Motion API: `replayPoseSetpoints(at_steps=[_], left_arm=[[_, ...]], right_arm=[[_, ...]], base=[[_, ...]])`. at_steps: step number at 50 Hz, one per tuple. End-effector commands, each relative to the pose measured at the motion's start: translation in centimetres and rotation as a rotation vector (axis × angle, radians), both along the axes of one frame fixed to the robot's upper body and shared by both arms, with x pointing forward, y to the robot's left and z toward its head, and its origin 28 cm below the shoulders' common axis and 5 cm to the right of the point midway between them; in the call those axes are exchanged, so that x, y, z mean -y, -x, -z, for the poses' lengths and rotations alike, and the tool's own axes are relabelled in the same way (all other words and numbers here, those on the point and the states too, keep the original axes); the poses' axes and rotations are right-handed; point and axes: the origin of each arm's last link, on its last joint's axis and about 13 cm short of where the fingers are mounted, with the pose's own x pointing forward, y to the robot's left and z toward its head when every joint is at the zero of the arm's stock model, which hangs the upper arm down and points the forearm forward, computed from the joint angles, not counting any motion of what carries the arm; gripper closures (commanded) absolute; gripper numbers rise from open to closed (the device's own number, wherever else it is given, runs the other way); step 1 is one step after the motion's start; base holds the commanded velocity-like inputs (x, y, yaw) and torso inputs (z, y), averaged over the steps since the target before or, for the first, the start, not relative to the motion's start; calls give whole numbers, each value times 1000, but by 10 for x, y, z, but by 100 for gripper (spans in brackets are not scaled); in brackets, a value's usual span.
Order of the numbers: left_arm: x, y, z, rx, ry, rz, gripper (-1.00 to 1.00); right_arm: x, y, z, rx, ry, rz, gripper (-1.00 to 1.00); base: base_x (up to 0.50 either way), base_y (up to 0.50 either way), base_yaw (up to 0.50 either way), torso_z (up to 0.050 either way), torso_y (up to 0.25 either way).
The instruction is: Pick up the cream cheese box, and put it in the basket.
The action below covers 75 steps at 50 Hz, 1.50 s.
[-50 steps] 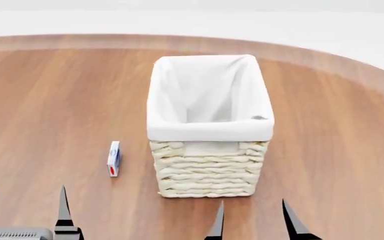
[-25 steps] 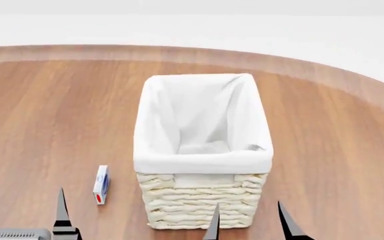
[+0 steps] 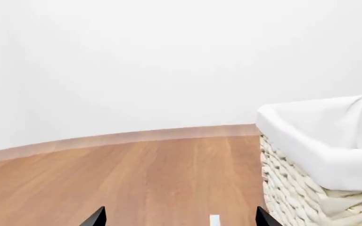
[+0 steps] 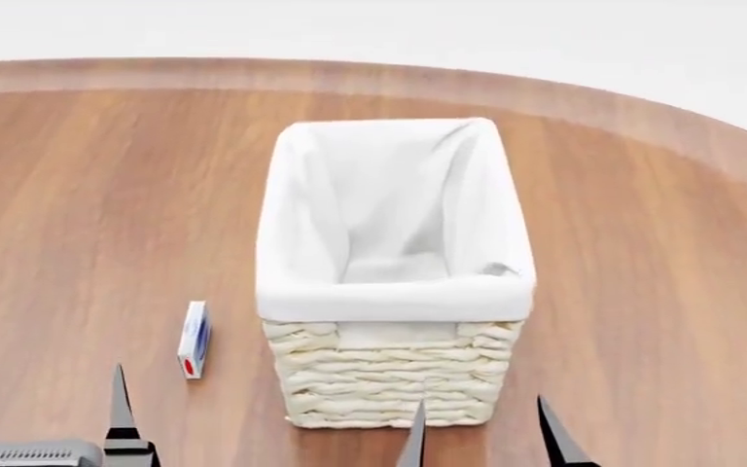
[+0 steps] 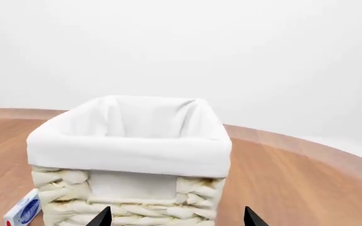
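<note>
cream cheese box (image 4: 194, 339): thin, white, blue oval, on edge | both grippers' fingers spread

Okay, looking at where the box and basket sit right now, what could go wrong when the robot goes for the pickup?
1. The cream cheese box stands on a thin edge, apart from the basket but near it; a nudge from the open left gripper may tip it over.
2. The basket wall beside the box leaves limited room, so a jaw might bump the wicker.
3. The basket is tall; carried too low, the box could catch the cloth rim.
</note>
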Motion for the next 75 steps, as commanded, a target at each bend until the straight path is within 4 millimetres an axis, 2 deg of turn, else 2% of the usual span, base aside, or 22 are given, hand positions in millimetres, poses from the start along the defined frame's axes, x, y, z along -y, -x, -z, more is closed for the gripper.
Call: replayPoseSetpoints(at_steps=[1,35,45,50,54,56,61,65,66,68,70,75], left_arm=[[-3,-3,3,-10,-20,-8,-100],[-4,-4,3,6,6,-26,-100],[-5,-14,-6,5,-17,14,-100],[-7,-31,-21,-3,1,63,-100],[-8,-45,-26,-26,7,86,-100],[-9,-58,-28,-73,12,101,-100],[-11,-74,-35,-66,12,106,-100],[-13,-98,-32,-135,68,172,-100],[-15,-108,-30,-126,32,114,-100],[-16,-115,-32,-143,86,170,-100],[-17,-127,-34,-132,53,138,-100],[-17,-149,-34,-164,101,162,-100]], right_arm=[[1,-1,-3,24,-11,16,-100],[0,0,-1,20,-6,6,-100],[0,-2,1,10,-6,5,-100],[-1,-2,2,10,-3,3,-100],[0,-2,1,11,-3,2,-100],[0,-2,1,10,-4,2,-100],[0,-2,0,11,-5,4,-100],[0,-1,1,10,-8,1,-100],[0,-1,2,8,-8,1,-100],[0,-1,2,7,-8,1,-100],[0,-2,2,6,-8,1,-100],[-1,-2,4,2,-10,-3,-100]], base=[[0,0,0,0,-250],[0,0,0,0,-250],[0,0,0,0,0],[0,0,0,0,0],[0,0,0,0,0],[0,0,0,0,0],[0,0,0,0,0],[0,0,0,0,0],[0,0,0,0,0],[0,0,0,0,0],[0,0,0,0,0],[0,0,0,0,0]])
